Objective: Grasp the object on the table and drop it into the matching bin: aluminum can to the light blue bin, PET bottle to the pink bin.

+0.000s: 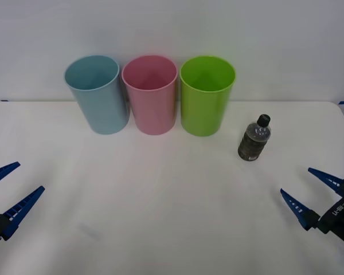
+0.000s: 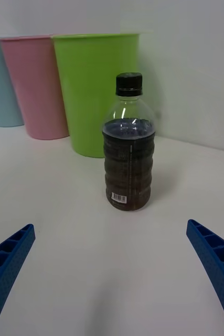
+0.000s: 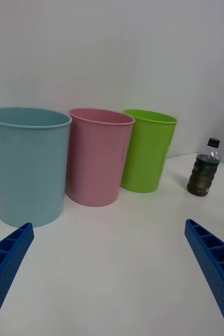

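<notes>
The PET bottle (image 1: 254, 138) stands upright on the white table (image 1: 172, 217), right of the lime green bin; it has a black cap and a dark body. My right gripper (image 1: 305, 190) is open, low at the table's right front, a short way in front of the bottle (image 2: 128, 144). The pink bin (image 1: 150, 94) stands in the middle of the back row, with the light blue bin (image 1: 97, 93) on its left. My left gripper (image 1: 7, 186) is open at the left front, facing the bins (image 3: 97, 155) with the bottle (image 3: 203, 168) far off.
A lime green bin (image 1: 206, 94) stands at the right end of the row, closest to the bottle. A pale wall runs behind the table's back edge. Bare tabletop lies between the grippers and the bins.
</notes>
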